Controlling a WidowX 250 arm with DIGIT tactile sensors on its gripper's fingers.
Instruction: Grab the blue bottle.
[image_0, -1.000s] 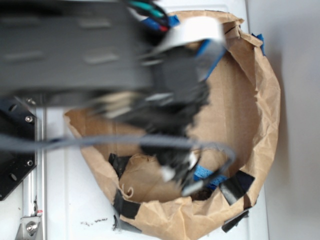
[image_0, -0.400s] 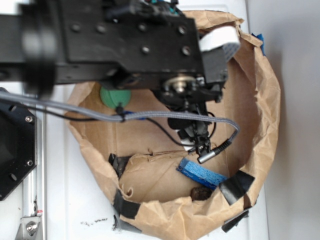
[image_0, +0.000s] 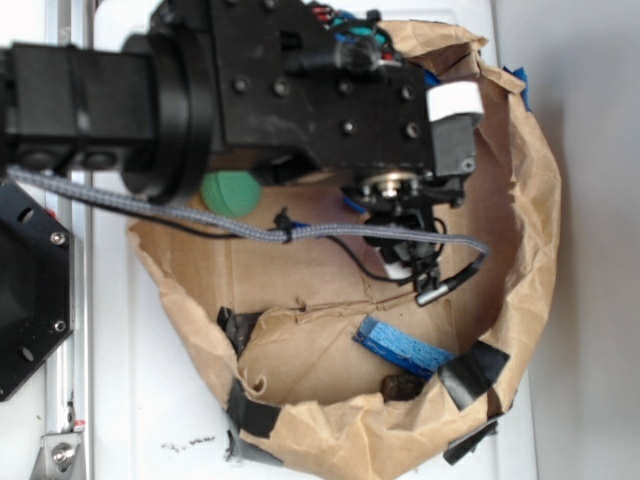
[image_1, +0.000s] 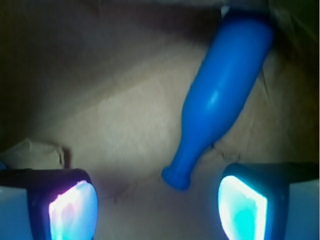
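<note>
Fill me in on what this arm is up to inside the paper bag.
A WidowX arm is reaching into a brown paper bag after the blue bottle. In the wrist view the bottle lies on the paper, its narrow neck pointing toward the open gripper, between the two fingers but not gripped. Nothing is held yet. Also in the bag are a green ball and a flat blue piece.
</note>
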